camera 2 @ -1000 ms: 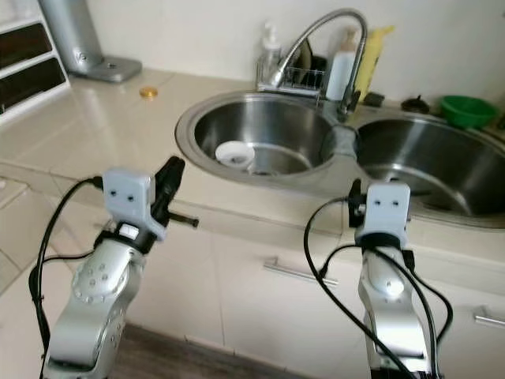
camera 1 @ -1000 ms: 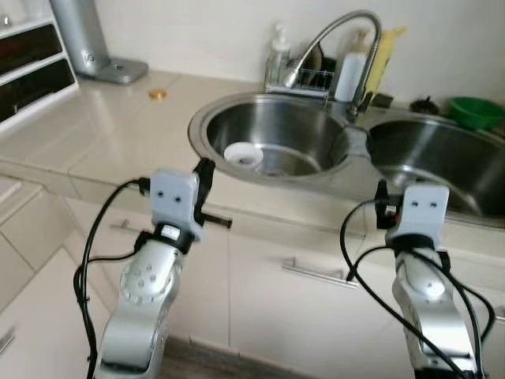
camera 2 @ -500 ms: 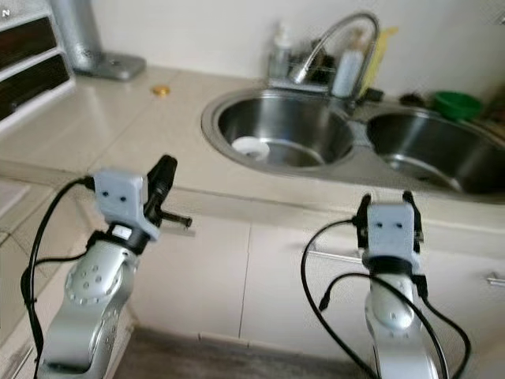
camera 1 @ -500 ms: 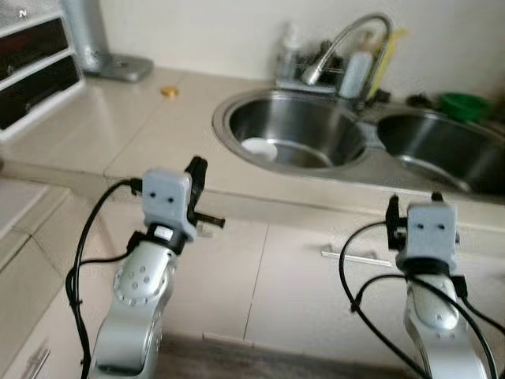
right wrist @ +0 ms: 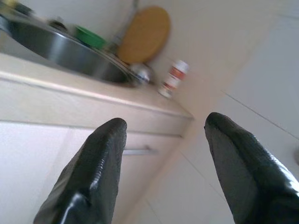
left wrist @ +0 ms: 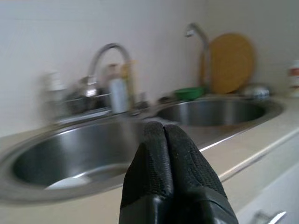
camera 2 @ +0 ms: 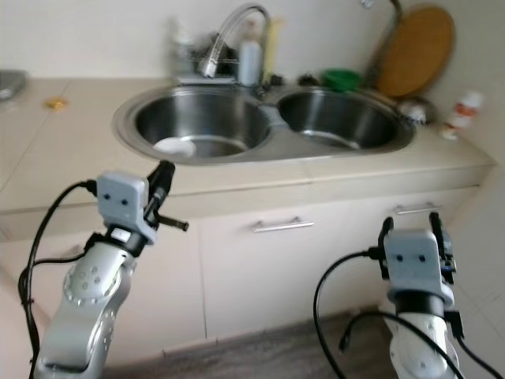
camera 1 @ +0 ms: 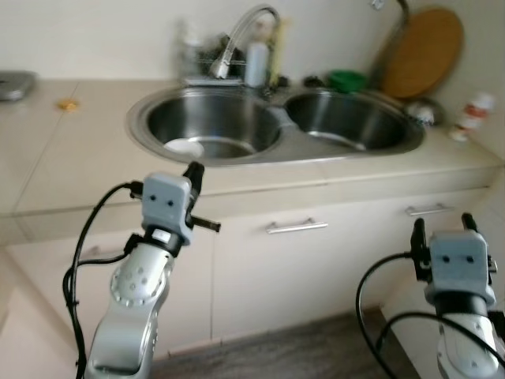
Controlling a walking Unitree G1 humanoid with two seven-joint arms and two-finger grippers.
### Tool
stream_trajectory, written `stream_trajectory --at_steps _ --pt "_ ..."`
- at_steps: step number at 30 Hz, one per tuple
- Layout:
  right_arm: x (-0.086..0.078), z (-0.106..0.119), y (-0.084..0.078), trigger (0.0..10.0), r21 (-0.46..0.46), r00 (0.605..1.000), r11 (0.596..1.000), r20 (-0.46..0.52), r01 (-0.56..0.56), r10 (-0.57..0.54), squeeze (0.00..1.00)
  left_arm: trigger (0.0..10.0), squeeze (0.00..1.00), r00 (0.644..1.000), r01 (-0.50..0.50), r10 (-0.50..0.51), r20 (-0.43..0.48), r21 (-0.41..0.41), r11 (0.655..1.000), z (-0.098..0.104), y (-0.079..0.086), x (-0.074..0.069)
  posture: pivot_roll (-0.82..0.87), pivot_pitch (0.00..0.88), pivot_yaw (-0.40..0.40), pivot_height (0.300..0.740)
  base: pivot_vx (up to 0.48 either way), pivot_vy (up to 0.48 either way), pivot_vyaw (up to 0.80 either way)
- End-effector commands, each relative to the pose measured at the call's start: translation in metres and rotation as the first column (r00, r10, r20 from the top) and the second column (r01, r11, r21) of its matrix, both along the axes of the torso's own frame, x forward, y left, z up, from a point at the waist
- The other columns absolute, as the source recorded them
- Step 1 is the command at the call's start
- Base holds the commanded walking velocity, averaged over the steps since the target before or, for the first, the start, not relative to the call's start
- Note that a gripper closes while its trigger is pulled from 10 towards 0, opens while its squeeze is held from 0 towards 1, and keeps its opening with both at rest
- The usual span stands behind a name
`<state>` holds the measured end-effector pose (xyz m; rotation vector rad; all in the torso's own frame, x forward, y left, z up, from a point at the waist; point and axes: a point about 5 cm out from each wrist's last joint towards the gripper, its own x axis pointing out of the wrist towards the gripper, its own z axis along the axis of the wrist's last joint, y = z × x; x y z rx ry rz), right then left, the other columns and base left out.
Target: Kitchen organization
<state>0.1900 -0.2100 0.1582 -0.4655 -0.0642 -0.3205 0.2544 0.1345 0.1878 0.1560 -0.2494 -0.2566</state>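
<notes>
From the head views, we are seeing our left gripper (camera 1: pixel 195 170) raised before the double sink (camera 1: pixel 138 130), with a white dish (camera 1: pixel 183 147) lying in the basin beyond its tips; nothing looks organized yet.

In the left wrist view, its jaws are pressing together, empty.

In the right wrist view, our right gripper (right wrist: pixel 163 158) is standing wide, empty, a small bottle (right wrist: pixel 171 78) far ahead.

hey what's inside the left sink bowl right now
A white dish lies on the bottom of the left sink bowl. The near part of the bottom is hidden behind the rim.
</notes>
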Motion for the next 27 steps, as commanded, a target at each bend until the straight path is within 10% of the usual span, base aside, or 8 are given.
stream_trajectory --at_steps 1,27 --pt "0.0008 0.0035 -0.0003 10.0 -0.008 1.000 1.000 0.012 0.016 -0.016 0.00 10.0 0.00 1.000 0.004 -0.004 0.007 0.014 1.000 0.0007 -0.0004 0.0020 0.08 0.000 -0.068 0.740 0.000 0.000 -0.80" --pt "0.0022 -0.0008 -0.0087 10.0 0.009 0.993 0.993 0.004 0.121 -0.121 0.00 10.0 0.00 1.000 0.011 -0.012 0.006 0.044 0.999 -0.0011 -0.0007 -0.0002 0.09 0.000 -0.069 0.740 0.000 -0.107 -0.80"
